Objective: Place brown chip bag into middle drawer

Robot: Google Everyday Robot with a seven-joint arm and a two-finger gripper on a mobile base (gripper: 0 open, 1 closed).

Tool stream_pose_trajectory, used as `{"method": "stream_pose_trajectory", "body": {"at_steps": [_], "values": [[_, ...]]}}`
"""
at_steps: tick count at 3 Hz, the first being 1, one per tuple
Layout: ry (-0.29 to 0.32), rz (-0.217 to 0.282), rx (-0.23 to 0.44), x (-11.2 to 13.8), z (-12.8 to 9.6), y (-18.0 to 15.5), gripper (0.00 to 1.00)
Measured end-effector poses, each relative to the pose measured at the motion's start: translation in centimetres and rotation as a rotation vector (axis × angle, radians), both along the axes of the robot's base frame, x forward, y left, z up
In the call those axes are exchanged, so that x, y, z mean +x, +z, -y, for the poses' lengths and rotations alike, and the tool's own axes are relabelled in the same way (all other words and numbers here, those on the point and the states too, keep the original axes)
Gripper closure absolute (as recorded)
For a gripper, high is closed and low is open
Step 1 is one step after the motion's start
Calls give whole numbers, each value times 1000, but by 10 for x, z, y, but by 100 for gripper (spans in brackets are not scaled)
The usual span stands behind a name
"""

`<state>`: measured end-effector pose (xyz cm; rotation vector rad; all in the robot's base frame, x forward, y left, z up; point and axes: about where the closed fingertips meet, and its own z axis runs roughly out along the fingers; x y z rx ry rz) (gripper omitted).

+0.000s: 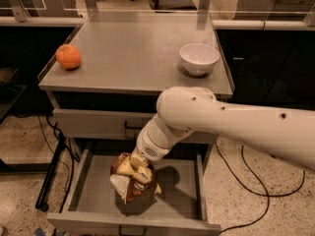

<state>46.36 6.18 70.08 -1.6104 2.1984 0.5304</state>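
Note:
The brown chip bag [133, 183] hangs upright from my gripper [136, 162], which is shut on the bag's top edge. The bag is inside the open middle drawer [179, 198], near the middle of its grey floor and slightly left. Its bottom is at or just above the floor; I cannot tell if it touches. My white arm [231, 124] reaches in from the right, crosses the cabinet front and hides part of the drawer's back.
A closed upper drawer front [91, 123] with a black handle sits just above the gripper. On the grey table top [133, 48] are an orange fruit [68, 56] at the left and a white bowl [199, 58] at the right. Black cables [248, 183] lie on the floor to the right.

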Motion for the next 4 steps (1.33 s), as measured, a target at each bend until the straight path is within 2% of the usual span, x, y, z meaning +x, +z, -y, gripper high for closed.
{"method": "stream_pose_trajectory", "body": {"at_steps": [1, 3, 4], "values": [[-34, -26, 4, 7, -3, -30, 100], [-37, -34, 21, 9, -8, -40, 100], [-67, 12, 48, 29, -14, -59, 100]]}}
